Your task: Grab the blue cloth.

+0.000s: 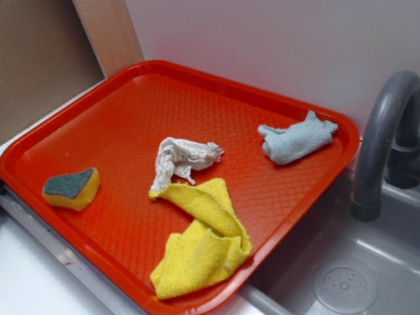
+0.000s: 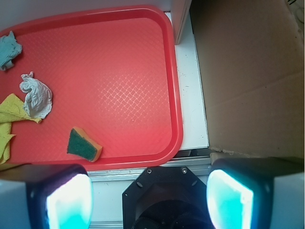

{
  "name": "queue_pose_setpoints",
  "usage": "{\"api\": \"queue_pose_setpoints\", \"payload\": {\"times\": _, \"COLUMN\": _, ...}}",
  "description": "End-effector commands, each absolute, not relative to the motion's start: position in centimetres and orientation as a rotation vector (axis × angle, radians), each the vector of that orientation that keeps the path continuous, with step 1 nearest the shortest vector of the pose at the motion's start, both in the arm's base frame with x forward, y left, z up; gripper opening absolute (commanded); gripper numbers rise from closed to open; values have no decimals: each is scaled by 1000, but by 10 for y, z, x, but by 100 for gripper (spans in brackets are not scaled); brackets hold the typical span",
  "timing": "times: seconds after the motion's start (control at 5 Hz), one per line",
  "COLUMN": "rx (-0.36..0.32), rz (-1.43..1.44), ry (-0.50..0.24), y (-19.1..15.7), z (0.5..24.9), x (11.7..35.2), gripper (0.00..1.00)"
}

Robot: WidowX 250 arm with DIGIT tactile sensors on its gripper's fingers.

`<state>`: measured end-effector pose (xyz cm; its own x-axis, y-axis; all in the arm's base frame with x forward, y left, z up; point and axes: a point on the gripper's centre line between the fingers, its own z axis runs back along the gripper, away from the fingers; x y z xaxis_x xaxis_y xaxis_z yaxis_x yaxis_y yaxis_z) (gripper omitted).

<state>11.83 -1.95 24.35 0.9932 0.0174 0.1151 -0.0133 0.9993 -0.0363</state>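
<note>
Only from the wrist: spread hand (image 2: 150, 198).

1. White wall (image 1: 262, 39) standing behind the scene, plain, evenly lit.
2. Wooden strip (image 1: 108, 33) leaning along the wall's left edge.
3. Brown cardboard panel (image 2: 248, 71) filling the side next to the strip.
4. White worktop (image 2: 193, 95) showing beside the panel.
5. Grey sink (image 1: 341, 275) sitting at right, its drain visible, with grey faucet (image 1: 380, 131) arching over it.
</note>
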Motion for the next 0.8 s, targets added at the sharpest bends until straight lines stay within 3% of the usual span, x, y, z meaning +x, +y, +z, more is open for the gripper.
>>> {"api": "queue_pose_setpoints", "payload": {"times": 0.0, "rx": -35, "rz": 15, "ry": -116, "y": -20, "z": 243, "x": 118, "gripper": 100}}
{"api": "queue_pose_setpoints", "payload": {"times": 0.2, "rx": -58, "rz": -93, "ry": -143, "y": -49, "z": 240, "x": 149, "gripper": 100}}
{"api": "queue_pose_setpoints", "payload": {"times": 0.4, "rx": -20, "rz": -222, "ry": -146, "y": -84, "z": 234, "x": 176, "gripper": 100}}
{"api": "queue_pose_setpoints", "payload": {"times": 0.6, "rx": -64, "rz": -420, "ry": -190, "y": -134, "z": 234, "x": 189, "gripper": 100}}
